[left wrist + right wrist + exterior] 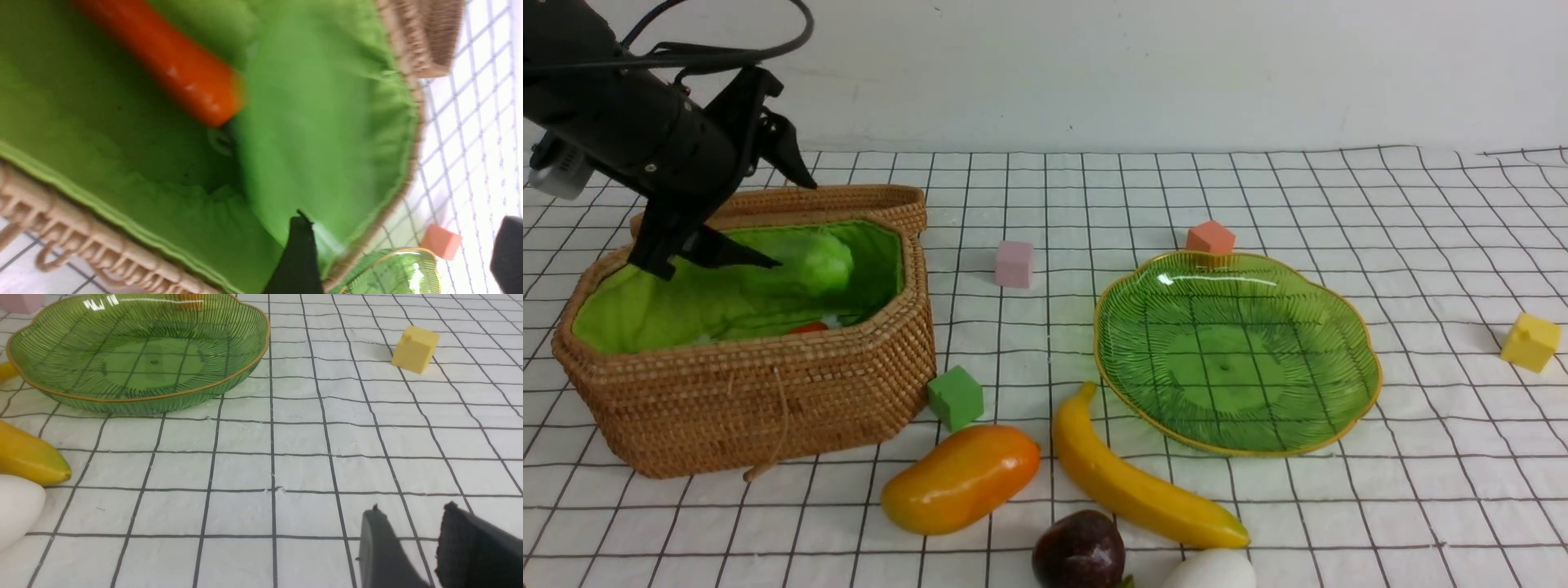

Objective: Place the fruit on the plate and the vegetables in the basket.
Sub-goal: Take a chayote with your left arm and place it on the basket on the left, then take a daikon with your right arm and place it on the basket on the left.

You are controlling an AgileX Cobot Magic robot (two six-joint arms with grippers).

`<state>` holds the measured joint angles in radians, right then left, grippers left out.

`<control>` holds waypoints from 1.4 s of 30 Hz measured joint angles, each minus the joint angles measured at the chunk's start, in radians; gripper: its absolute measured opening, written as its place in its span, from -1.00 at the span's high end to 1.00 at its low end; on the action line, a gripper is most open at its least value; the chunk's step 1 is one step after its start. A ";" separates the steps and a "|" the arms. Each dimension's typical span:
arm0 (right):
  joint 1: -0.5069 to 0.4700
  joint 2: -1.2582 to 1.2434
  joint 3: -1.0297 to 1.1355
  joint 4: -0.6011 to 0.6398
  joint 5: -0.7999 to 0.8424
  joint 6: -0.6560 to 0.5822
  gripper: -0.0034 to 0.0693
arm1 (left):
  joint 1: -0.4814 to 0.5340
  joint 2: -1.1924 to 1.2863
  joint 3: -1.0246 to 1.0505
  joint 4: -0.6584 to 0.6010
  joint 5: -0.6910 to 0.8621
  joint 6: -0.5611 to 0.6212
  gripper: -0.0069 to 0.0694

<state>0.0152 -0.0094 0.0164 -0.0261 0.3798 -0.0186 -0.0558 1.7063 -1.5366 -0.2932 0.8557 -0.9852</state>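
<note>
Hanging over the basket point(752, 400), the left pincer point(795, 225) gapes empty, the gourd point(821, 261) inside; next, I reckon, the white piece point(1213, 572) needs fetching.

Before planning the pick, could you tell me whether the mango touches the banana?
Apart: the front view shows a strip of checked cloth between mango and banana.

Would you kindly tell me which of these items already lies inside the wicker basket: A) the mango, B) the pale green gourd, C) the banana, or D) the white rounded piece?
B: the pale green gourd sits within the walls of the basket, while the banana, mango and white piece lie outside it.
</note>
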 joint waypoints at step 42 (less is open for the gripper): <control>0.000 0.000 0.000 -0.002 0.000 0.000 0.25 | 0.000 -1.166 0.741 0.243 0.255 0.504 0.85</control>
<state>0.0152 -0.0094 0.0164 -0.0282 0.3798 -0.0186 -0.0558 0.5405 -0.7954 -0.0503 1.1103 -0.4812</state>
